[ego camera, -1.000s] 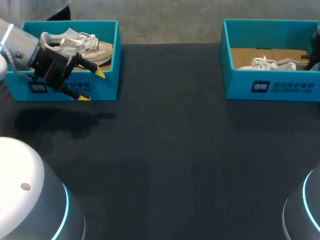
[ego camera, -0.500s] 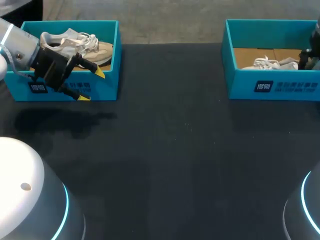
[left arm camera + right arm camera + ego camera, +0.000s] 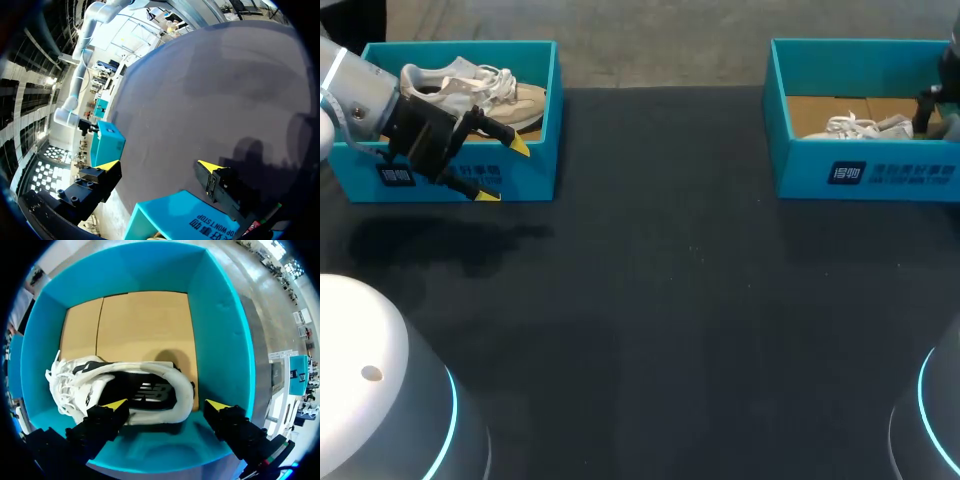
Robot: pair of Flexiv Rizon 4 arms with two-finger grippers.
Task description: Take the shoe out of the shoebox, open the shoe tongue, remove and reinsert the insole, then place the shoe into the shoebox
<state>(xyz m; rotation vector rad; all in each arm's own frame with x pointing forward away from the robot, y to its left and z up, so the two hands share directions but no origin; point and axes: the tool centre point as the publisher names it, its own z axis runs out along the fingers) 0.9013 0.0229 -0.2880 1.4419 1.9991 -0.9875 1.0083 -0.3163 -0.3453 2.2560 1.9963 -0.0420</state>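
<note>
Right gripper (image 3: pixel 166 405) spread wide over white shoe (image 3: pixel 165 372), which lies along one wall of the right shoebox (image 3: pixel 220 340). Left gripper (image 3: pixel 505 171) also spread, at the left shoebox (image 3: pixel 535 180) front edge. The boxes sit well apart on the table (image 3: pixel 660 300).

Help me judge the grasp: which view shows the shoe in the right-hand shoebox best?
The right wrist view: it looks straight down into the shoebox, showing almost the whole white shoe. The head view shows only its laces and upper above the box wall. The left wrist view shows that box's outside, no shoe.
</note>
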